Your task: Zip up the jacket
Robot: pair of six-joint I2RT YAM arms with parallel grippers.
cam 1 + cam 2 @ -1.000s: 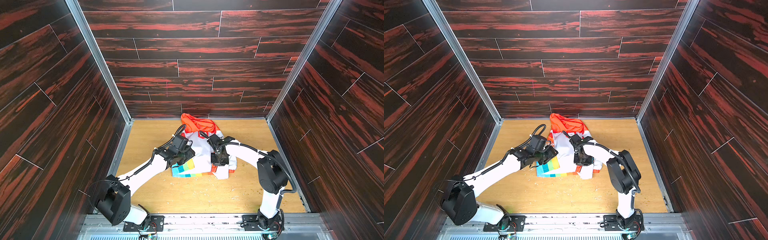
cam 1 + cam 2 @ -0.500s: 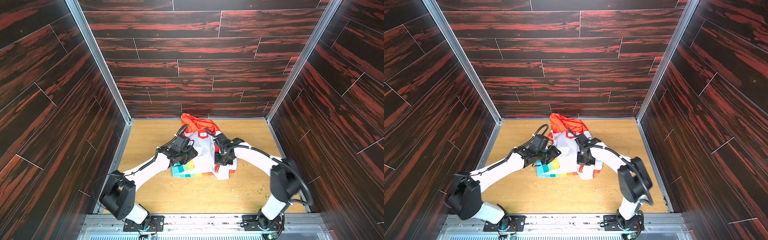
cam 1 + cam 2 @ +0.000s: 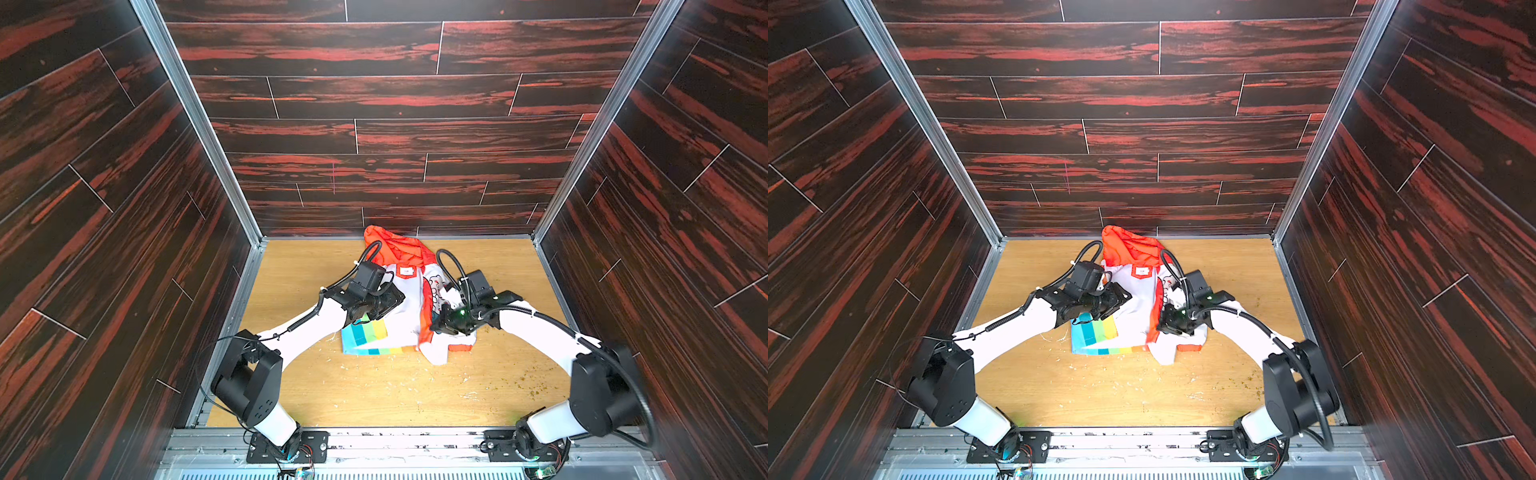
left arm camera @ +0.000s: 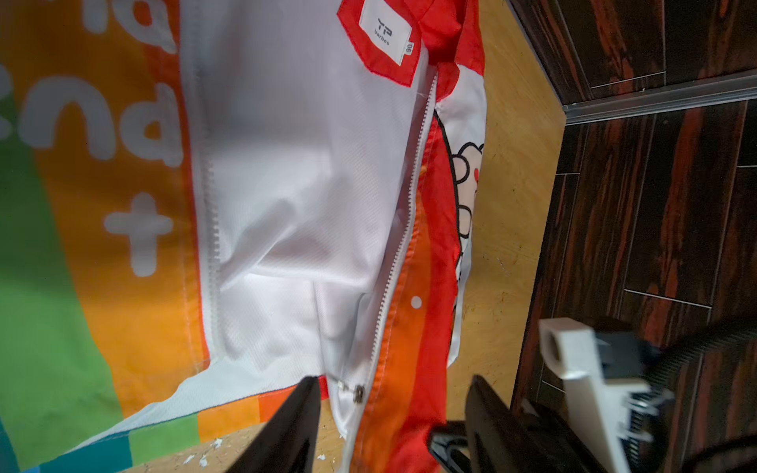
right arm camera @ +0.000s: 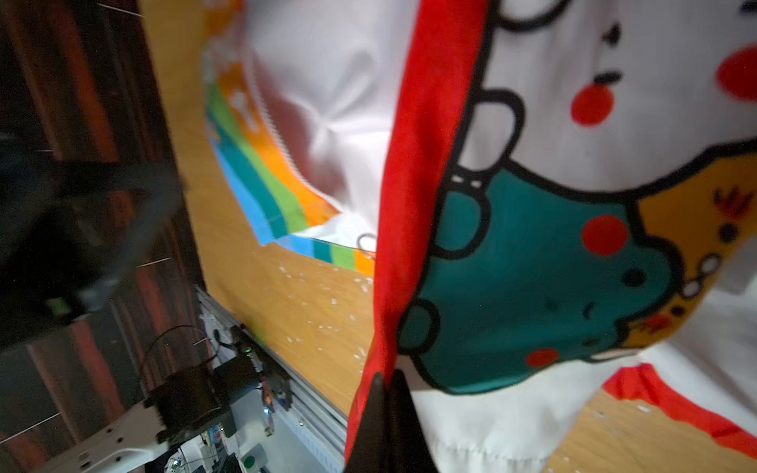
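Note:
The jacket point(image 3: 405, 309) point(image 3: 1136, 309) lies open on the wooden floor, orange hood point(image 3: 395, 249) toward the back wall, white lining up, rainbow hem in front. My left gripper point(image 3: 395, 298) point(image 4: 393, 381) is open above the left front panel. Its fingertips stand either side of the metal zipper pull point(image 4: 359, 394) at the bottom of the right row of teeth point(image 4: 399, 245). The other row of teeth point(image 4: 213, 229) lies apart from it. My right gripper point(image 3: 438, 326) point(image 5: 387, 374) is shut on the red front edge point(image 5: 413, 204) of the cartoon-printed panel, which is lifted.
Dark wood-panel walls point(image 3: 166, 249) point(image 3: 623, 249) close in the floor on three sides. An aluminium rail point(image 3: 395, 440) with both arm bases runs along the front. White crumbs point(image 3: 390, 374) lie on the bare floor in front of the jacket.
My right gripper has shut on the red front edge and shifted right, its elbow swinging out and down. The left gripper opened a little wider and edged toward the back.

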